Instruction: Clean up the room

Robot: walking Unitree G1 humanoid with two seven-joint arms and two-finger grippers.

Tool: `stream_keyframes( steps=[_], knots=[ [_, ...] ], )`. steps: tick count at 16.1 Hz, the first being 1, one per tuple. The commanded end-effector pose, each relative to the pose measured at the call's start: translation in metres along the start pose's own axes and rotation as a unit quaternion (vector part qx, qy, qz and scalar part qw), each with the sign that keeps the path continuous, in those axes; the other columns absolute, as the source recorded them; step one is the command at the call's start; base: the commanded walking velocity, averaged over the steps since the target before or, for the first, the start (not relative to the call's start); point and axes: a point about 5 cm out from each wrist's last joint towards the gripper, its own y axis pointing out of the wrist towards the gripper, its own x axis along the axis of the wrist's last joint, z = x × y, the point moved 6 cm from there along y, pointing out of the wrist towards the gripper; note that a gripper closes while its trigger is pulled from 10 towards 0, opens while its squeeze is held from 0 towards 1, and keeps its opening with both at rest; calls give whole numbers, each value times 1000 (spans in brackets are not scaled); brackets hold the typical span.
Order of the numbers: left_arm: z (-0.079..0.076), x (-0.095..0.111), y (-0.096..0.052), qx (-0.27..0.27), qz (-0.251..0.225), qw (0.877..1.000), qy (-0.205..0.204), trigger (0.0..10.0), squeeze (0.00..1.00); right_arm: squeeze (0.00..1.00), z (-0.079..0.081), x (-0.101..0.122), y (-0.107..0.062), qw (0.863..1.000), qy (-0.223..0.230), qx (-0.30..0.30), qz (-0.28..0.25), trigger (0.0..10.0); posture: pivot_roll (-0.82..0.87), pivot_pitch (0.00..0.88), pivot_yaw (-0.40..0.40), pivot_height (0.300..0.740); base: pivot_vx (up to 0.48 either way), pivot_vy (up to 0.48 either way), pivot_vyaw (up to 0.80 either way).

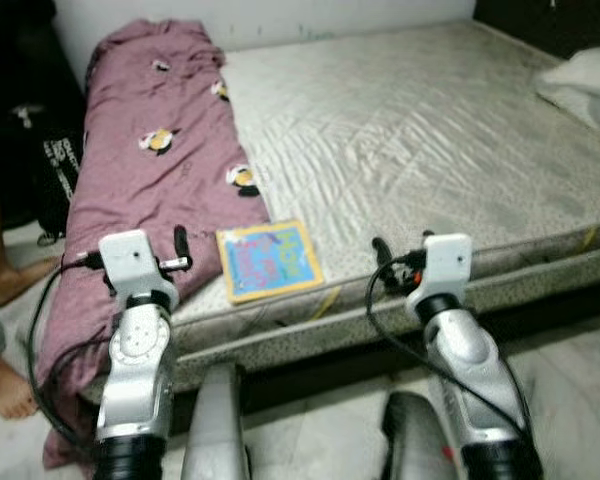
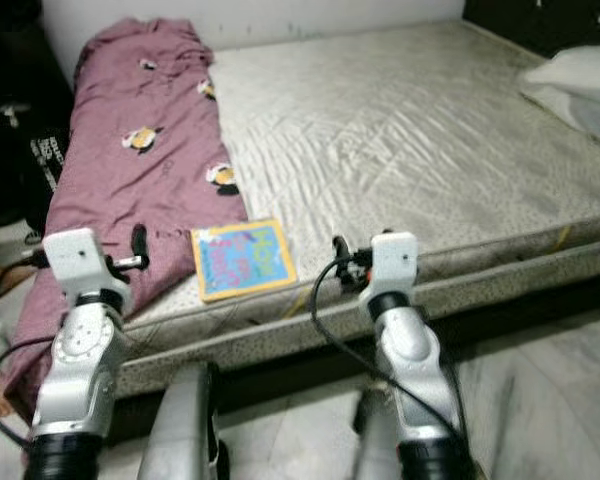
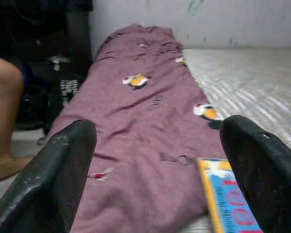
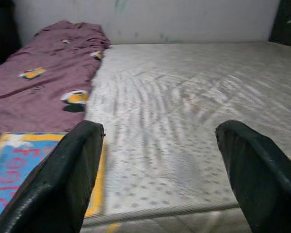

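A blue picture book with a yellow border (image 1: 270, 260) lies flat on the grey mattress (image 1: 430, 130), close to its front edge. A purple blanket with small bird prints (image 1: 150, 150) runs along the mattress's left side and hangs over the edge. My left gripper (image 3: 157, 131) is open and empty, held just before the blanket's front end, left of the book. My right gripper (image 4: 160, 128) is also open and empty. It hovers at the mattress's front edge, right of the book.
A white pillow (image 1: 590, 75) rests at the far right of the mattress. A person's bare leg and foot (image 1: 5, 290) stand on the floor at the left, beside a black bag (image 1: 55, 170). Pale floor (image 1: 570, 370) lies in front of the bed.
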Motion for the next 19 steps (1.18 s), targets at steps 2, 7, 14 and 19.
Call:
stream_keyframes(
  steps=[2,7,14,19],
  knots=[
    [8,3,5,8,1,1000,1,10000,0,0,1,10,2,1000,6,1,-15,10000,-80,28,50,565,0,0,394],
    [8,-14,24,-1,47,999,-8,10000,0,0,-23,10,-24,999,-6,-32,-4,10000,-119,93,36,565,0,0,0],
    [-27,-23,43,-56,70,996,-9,10000,0,0,-42,10,-53,998,-7,-60,19,10000,-170,136,37,520,0,0,0],
    [-31,-26,48,-62,70,996,-3,10000,0,0,-43,8,-53,997,-11,-63,29,10000,-174,125,37,485,0,0,0]
  ],
)
